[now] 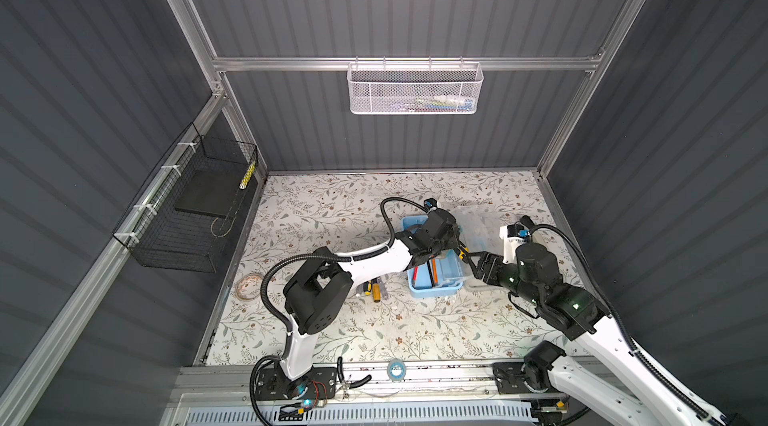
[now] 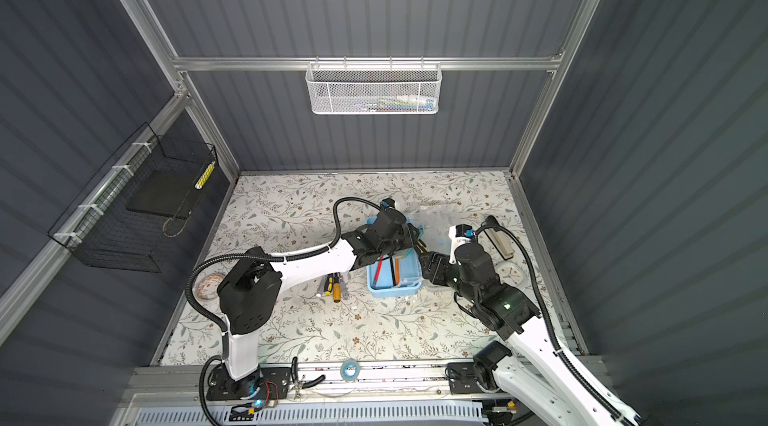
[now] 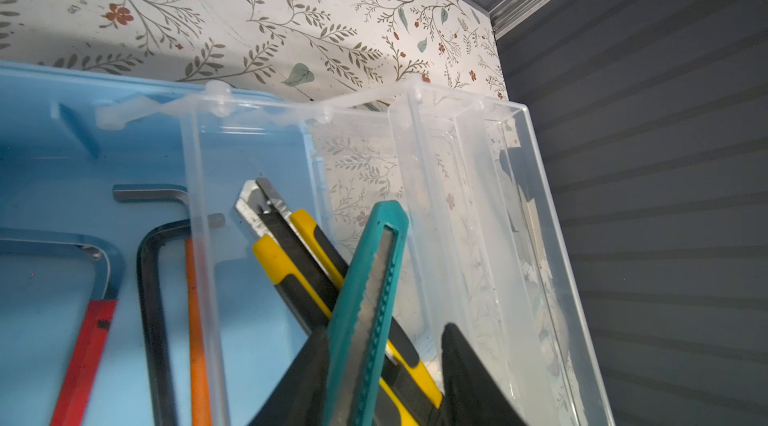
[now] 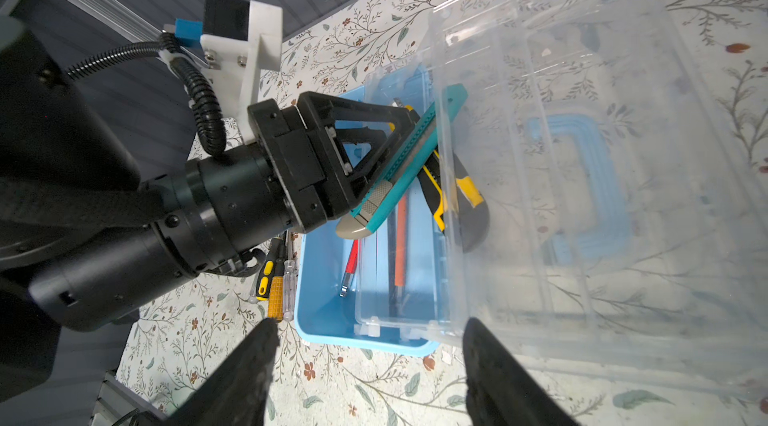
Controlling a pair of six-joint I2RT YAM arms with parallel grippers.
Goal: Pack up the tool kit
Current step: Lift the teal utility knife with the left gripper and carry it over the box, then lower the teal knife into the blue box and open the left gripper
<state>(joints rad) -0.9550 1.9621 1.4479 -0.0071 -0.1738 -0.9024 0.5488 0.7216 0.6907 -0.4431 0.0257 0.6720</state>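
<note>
Loading is under way. The tool kit (image 1: 432, 289) sits open on the worktop (image 1: 374, 341), a little right of centre in both top views. Its clear lid (image 4: 582, 71) is thrown back toward the right side of the frame.

The left pincer (image 3: 384, 330) hangs over the kit with a teal knife (image 3: 374, 278) between its jaws. The jaws stand wider than the knife, with a gap showing on one side, so I judge it let go, not gripped. The knife slants across a yellow-and-black knife (image 3: 286, 262) over the clear inner tray (image 3: 257, 145). The right pincer (image 4: 370, 322) is spread wide and empty, just beside the lid's near edge.

The next move, as I judge it, is for the left pincer to lift straight out without dragging the teal knife. Both knives should lie below the rim (a propped blade would stop the lid).

Counted:
- Two utility knives.
- Three L-shaped keys (image 3: 147, 278) on the blue floor of the kit: one black, one red-handled, one orange-handled.
- Three screwdrivers (image 4: 274, 299) that I can count, on the worktop just left of the kit and not yet packed.
</note>
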